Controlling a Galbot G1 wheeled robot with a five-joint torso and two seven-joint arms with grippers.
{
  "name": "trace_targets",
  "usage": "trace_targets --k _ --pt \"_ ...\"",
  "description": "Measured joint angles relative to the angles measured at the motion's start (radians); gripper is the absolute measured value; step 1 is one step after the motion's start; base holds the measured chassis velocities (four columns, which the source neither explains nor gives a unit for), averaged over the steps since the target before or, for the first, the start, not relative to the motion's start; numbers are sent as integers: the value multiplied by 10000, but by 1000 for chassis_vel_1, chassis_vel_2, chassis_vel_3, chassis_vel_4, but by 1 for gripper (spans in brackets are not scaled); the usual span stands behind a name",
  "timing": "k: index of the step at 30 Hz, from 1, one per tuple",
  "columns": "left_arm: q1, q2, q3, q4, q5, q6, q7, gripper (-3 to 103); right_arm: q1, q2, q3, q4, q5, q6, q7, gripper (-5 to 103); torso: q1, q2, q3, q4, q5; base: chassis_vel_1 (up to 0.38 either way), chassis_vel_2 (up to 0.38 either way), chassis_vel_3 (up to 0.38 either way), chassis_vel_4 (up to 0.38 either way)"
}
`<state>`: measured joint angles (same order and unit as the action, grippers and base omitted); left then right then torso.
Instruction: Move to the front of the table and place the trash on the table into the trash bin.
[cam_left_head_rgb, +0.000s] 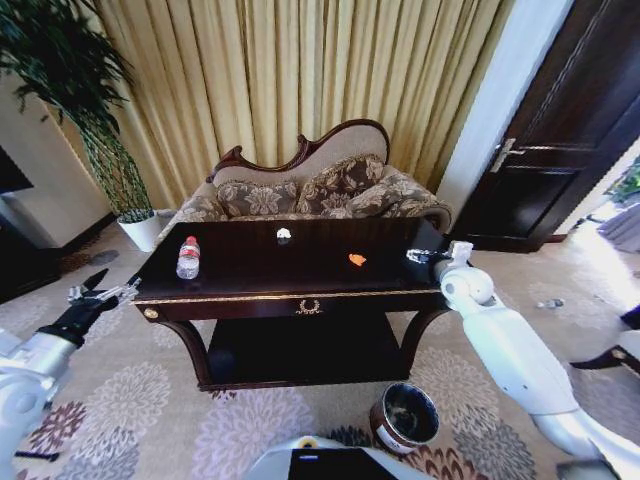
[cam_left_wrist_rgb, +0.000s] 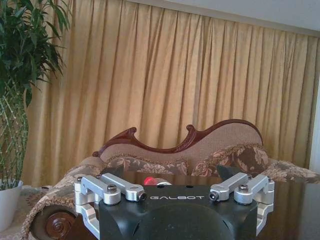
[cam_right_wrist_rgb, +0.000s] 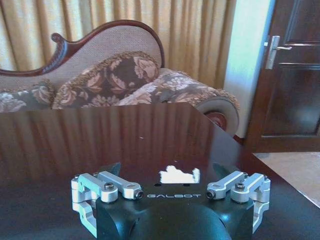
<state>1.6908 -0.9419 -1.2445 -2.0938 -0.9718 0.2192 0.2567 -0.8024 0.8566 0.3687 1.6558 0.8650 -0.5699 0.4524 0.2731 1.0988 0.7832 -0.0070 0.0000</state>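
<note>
The dark table (cam_left_head_rgb: 300, 296) with gold trim stands straight ahead. On its left end a clear bottle (cam_left_head_rgb: 188, 257) with a red cap lies on its side; its cap (cam_left_wrist_rgb: 150, 180) peeks over my left gripper (cam_left_wrist_rgb: 170, 172). A white scrap (cam_left_head_rgb: 284, 234) lies near the back edge and an orange scrap (cam_left_head_rgb: 357, 260) lies right of the middle. My left gripper (cam_left_head_rgb: 112, 286) hangs open just off the table's left front corner. Over the table's right end, my right gripper (cam_left_head_rgb: 425, 257) is open and low, with a small white patch (cam_right_wrist_rgb: 178, 175) on the tabletop (cam_right_wrist_rgb: 100, 145) between its fingers. The round dark trash bin (cam_left_head_rgb: 405, 415) sits on the carpet at the table's right front.
A patterned sofa (cam_left_head_rgb: 310, 190) with a carved back stands right behind the table, before gold curtains. A potted plant in a white pot (cam_left_head_rgb: 140, 228) is at the left. A dark door (cam_left_head_rgb: 560, 150) is at the right. Open carpet lies in front of the table.
</note>
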Motion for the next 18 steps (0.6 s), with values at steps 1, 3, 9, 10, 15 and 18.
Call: trace_targets --k 1,3,9,10,15,18 --pt "-2 0 4 -5 0 0 2 100 0 0 16 -25 0 -25 59 100 0 0 0 0 1 0 0 0 0" --pt "-4 0 7 -8 0 0 5 100 -1 1 30 -30 7 -48 104 100 0 0 0 -1 0 0 0 0 0" --pt "2 -11 12 -8 20 -5 23 100 -53 41 32 -17 174 -147 153 100 0 0 0 1 0 0 0 0 0" --pt "2 -11 12 -8 20 -5 23 100 -53 41 32 -17 174 -147 153 100 0 0 0 1 0 0 0 0 0" --pt "20 -14 -23 29 24 -22 73 100 -65 62 3 -26 184 -157 89 100 0 0 0 1 0 0 0 0 0" --pt "5 -11 -21 40 28 -26 76 100 -83 92 -7 -31 165 -147 62 96 0 0 0 0 0 0 0 0 0"
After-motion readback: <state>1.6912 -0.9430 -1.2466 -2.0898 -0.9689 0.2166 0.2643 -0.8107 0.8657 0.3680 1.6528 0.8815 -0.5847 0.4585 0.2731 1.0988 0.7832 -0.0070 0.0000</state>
